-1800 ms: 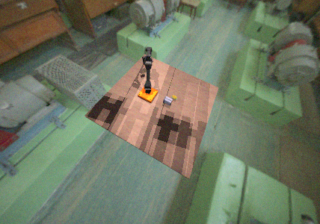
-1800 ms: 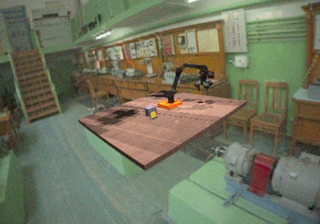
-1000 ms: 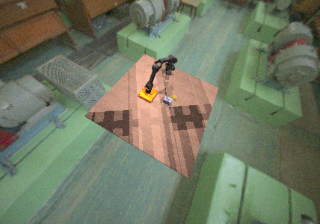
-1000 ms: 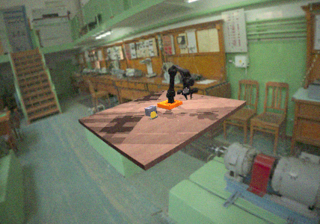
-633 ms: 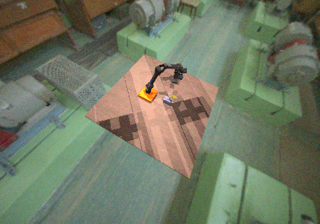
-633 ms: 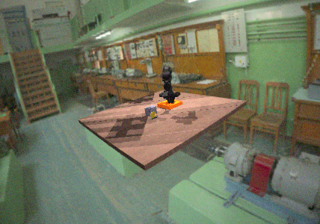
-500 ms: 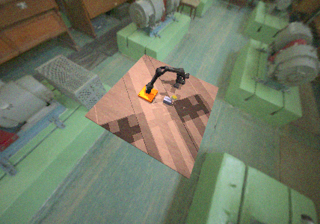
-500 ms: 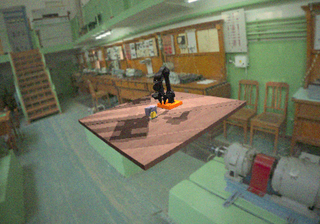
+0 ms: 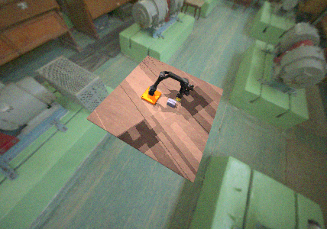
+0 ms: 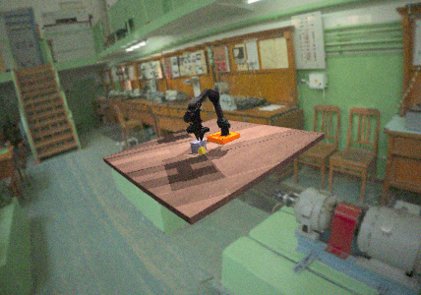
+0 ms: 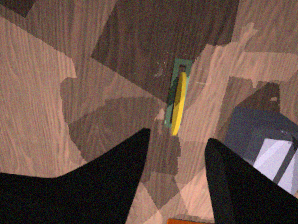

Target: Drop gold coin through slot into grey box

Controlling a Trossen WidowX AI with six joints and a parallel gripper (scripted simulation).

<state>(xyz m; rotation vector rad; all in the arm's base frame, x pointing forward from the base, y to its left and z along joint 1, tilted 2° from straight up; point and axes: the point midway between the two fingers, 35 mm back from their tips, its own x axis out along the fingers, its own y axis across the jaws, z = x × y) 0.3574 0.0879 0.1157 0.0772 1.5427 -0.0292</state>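
Note:
The gold coin [image 9: 179,98] [image 10: 202,150] [image 11: 179,102] stands on edge in the dark-green holder [image 11: 184,62]. The grey box [image 9: 171,103] [image 10: 195,147] [image 11: 245,125] stands beside it, to the right in the wrist view. Its pale lid [image 11: 270,151] shows the dark slot [image 11: 285,164], partly cut off by the frame and finger. My gripper [image 9: 179,95] [image 10: 201,139] [image 11: 178,140] points down above the holder area and is partly open, with nothing between its fingers. In the wrist view the coin lies just ahead of the fingertips, roughly in line with the gap.
The arm's orange base plate [image 9: 145,97] [image 10: 232,137] [image 11: 192,221] is on the wooden table [image 9: 168,143] [image 10: 256,160], on the far side of the box from the coin in the top view. The arm arches over to the coin. Dark shadows cross the table.

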